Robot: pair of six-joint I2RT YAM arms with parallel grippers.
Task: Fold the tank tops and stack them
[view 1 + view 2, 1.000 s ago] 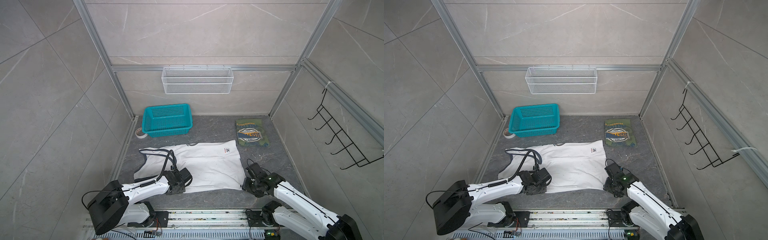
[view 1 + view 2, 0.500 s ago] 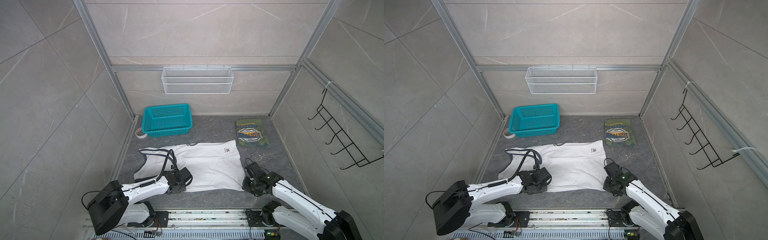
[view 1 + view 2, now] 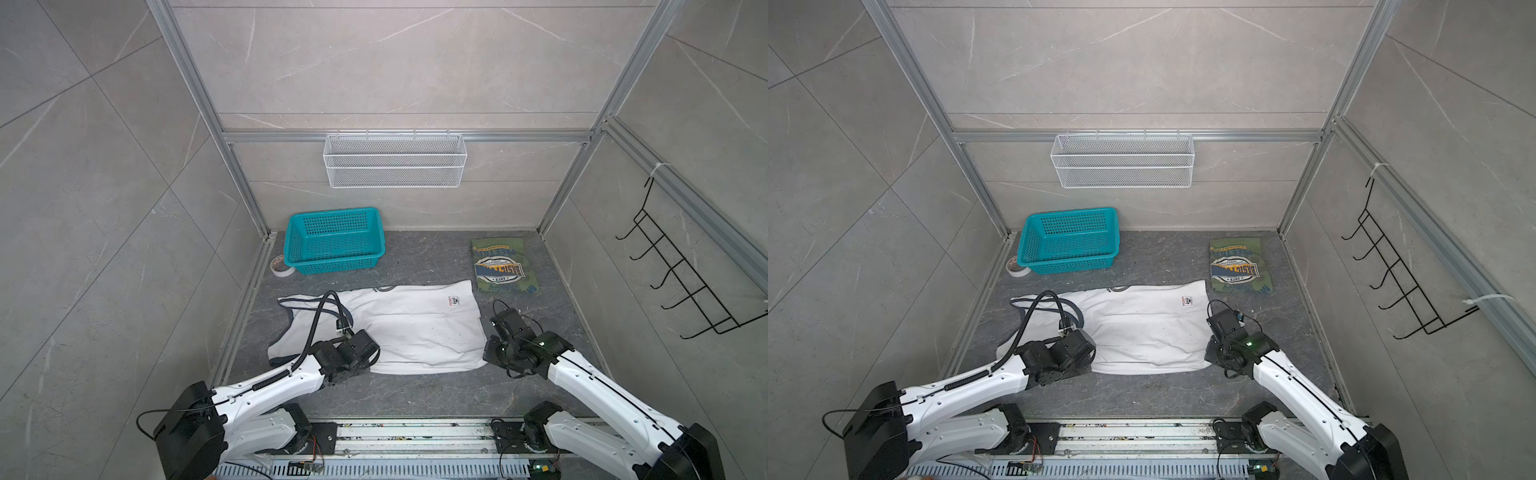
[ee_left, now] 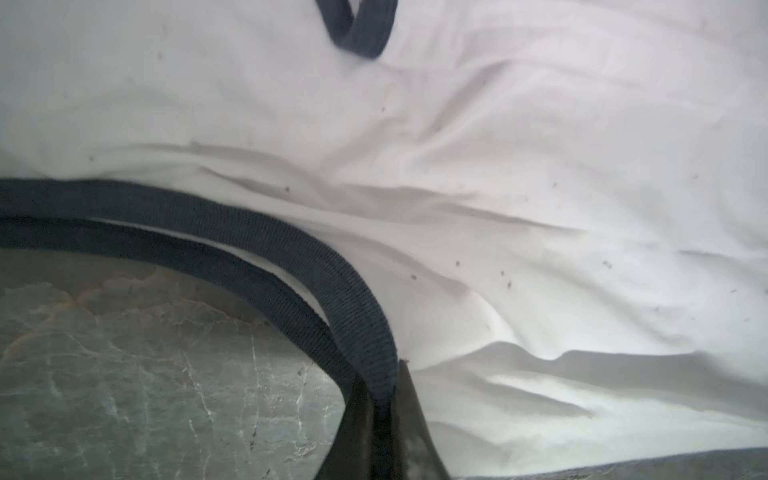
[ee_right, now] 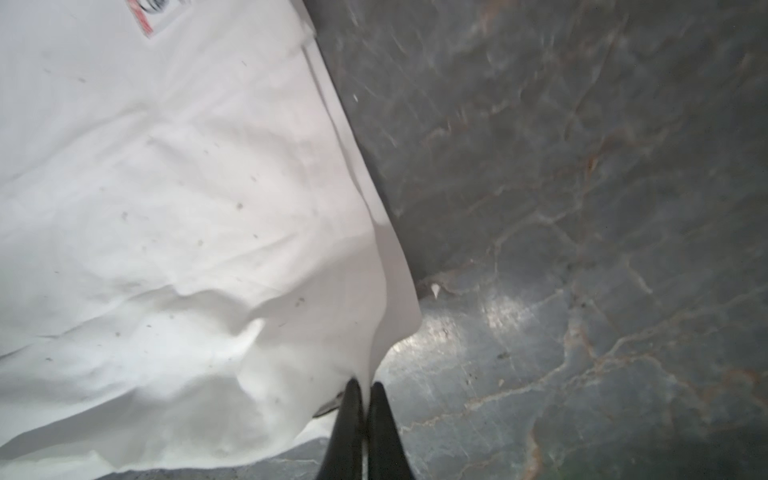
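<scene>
Entry: white tank top, navy trim, spread lengthwise on the desk, spanning the stretch between the two grippers. Left gripper is clamped on the navy armhole trim at the near edge. Right gripper is pinched together on the near hem corner, where the cloth rises slightly ahead of its tips. Reason for the hold, as judged: both pinch the same long edge, so it can be carried away from the arms and laid over the far edge (a lengthwise half-fold). Entry: olive green tank top, already folded, graphic up, beyond the right gripper and just beside the white hem's far corner; contact cannot be told. It likely waits to be stacked. Edges: the white top's far edge lies free, with the straps loose beyond the left gripper. Open room: bare desk past that far edge, up to the teal basket and tape roll, both well beyond the left gripper.
</scene>
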